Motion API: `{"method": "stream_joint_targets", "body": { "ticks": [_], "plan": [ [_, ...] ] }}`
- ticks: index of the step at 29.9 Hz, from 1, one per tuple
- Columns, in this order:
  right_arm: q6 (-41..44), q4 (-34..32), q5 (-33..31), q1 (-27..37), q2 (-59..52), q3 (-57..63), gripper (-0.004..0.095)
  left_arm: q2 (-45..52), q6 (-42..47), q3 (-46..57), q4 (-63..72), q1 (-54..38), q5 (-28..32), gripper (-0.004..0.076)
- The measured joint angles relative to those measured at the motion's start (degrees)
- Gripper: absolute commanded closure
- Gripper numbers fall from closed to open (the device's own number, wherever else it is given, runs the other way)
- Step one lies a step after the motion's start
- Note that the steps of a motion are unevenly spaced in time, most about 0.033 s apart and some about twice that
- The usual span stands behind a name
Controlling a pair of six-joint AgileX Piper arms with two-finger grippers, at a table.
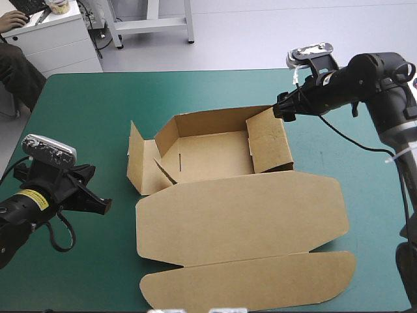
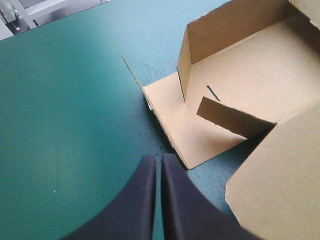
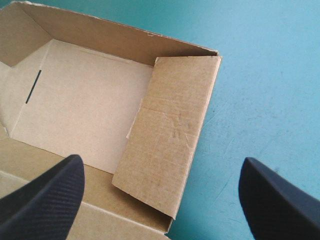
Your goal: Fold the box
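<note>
The brown box (image 1: 221, 195) lies mid-table as a half-built tray: far wall raised, right wall (image 1: 269, 145) leaning inward, left flap (image 1: 135, 160) standing, lid (image 1: 241, 218) flat toward the near edge. My right gripper (image 1: 281, 108) hovers at the tray's far right corner, open; in the right wrist view (image 3: 160, 195) its fingers straddle the right wall (image 3: 167, 150) without touching it. My left gripper (image 1: 104, 205) hovers high, left of the box and apart from it, shut. In the left wrist view (image 2: 159, 167) its tips point at the left flap (image 2: 185, 125).
The teal-green cover (image 1: 78, 130) lies bare left of the box and along the right side (image 1: 352, 150). Beyond the far left corner stands a white cabinet (image 1: 52, 39).
</note>
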State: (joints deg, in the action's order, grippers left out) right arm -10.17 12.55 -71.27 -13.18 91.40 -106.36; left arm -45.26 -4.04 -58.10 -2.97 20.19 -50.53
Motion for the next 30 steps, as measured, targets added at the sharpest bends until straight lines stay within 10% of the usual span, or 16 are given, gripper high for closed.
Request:
{"method": "stream_joint_targets", "body": {
  "ticks": [22,30],
  "plan": [
    [3.2,-3.9,0.3,0.0,18.8,0.1,0.0154,0.0,0.0,0.0,0.0,0.0,-1.8,0.0708],
    [3.2,-1.8,1.2,0.0,23.5,0.2,0.0402,0.0,0.0,0.0,0.0,0.0,-1.8,0.0708]
  ]
}}
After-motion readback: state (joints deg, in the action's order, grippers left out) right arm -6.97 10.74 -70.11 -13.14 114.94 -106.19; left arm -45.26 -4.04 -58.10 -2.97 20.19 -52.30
